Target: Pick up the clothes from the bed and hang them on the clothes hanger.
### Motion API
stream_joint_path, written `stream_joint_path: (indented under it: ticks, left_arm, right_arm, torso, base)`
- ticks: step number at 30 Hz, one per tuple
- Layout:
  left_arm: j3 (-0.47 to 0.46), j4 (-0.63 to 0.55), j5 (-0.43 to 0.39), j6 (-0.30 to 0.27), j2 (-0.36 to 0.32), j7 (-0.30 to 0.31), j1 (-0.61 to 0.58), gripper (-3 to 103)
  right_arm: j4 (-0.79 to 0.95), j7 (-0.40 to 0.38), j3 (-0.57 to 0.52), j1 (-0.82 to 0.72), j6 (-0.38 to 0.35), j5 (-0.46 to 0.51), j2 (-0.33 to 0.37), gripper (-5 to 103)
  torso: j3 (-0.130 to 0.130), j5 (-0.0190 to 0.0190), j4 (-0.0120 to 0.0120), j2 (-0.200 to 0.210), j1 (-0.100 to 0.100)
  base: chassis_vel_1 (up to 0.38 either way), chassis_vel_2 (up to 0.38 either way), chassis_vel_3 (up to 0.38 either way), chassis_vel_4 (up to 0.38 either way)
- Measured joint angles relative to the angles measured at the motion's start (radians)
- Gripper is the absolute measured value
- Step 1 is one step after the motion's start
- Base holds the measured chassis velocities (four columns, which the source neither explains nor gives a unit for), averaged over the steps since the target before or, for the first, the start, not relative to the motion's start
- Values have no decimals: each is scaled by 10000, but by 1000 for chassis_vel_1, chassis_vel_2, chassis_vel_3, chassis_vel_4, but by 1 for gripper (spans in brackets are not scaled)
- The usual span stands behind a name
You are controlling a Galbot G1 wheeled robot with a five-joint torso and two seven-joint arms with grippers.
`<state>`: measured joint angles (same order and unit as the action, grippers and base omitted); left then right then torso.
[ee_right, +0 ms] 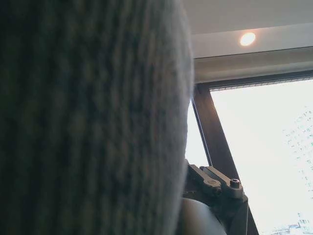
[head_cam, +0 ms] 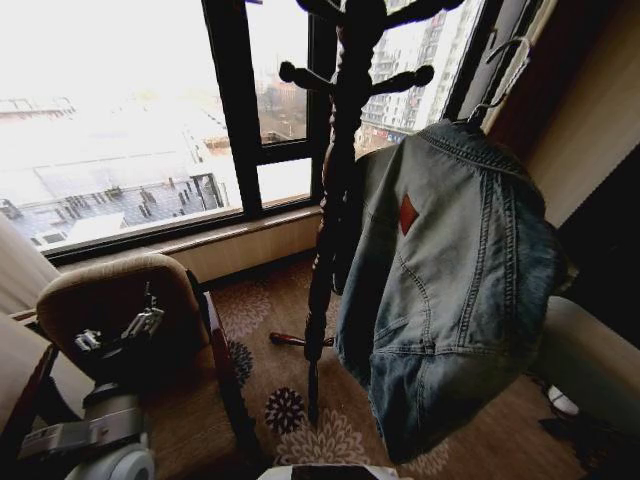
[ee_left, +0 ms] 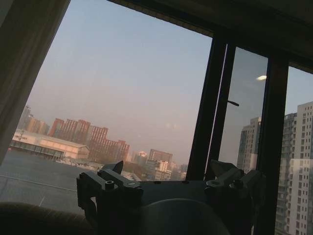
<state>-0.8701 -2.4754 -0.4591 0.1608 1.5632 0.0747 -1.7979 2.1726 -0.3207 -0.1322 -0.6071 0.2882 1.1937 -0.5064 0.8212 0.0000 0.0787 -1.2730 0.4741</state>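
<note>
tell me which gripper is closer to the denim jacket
Right. The right gripper sits against the denim jacket; the left gripper rests low by the armchair, well apart.

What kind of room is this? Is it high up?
Probably a hotel room or flat high up: a big window looks over city rooftops, with a wooden coat stand, an armchair, patterned carpet and a denim jacket hanging up.

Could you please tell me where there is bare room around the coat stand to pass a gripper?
Free: the carpet between the armchair and the coat stand, up to the window sill. Crowded: right of the stand, where the denim jacket on its hanger hook hangs close against the post. The left gripper sits low by the armchair.
</note>
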Motion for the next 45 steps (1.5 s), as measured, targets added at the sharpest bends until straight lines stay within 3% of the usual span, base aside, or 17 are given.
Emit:
stream_joint_path:
  ticks: [12, 16, 23, 32, 39, 45]
  left_arm:
    - [93, 63, 38, 2, 25, -14, 73, 100]
    - [38, 31, 17, 14, -3, -18, 8, 100]
    - [44, 31, 32, 29, 23, -26, -19, 100]
    - [40, 5, 78, 48, 48, -48, -75, 100]
    - [8, -2, 77, 65, 62, -56, -85, 100]
    - [28, 43, 89, 69, 101, -63, -34, 100]
  right_arm:
    - [918, -865, -586, -358, -82, 804, 269, 21]
    - [894, -1652, -642, -451, -143, 791, 40, 21]
    - [880, -2322, -784, -544, -140, 1228, -151, 21]
    - [282, -2630, -639, 52, 40, 2446, -308, 21]
    - [4, -2664, -450, 224, -3, 2351, -383, 21]
    - [140, -2891, -385, 114, -451, 1993, -223, 21]
  torso:
    - [0, -1, 0, -1, 0]
    - [0, 0, -2, -1, 0]
    - [0, 0, 0, 0, 0]
    - [1, 0, 0, 0, 0]
    - [0, 0, -1, 0, 1]
    - [0, 1, 0, 0, 0]
  base:
    - [0, 0, 0, 0]
    - [0, 0, 0, 0]
    - [0, 0, 0, 0]
    - [0, 0, 0, 0]
    - [0, 0, 0, 0]
    - [0, 0, 0, 0]
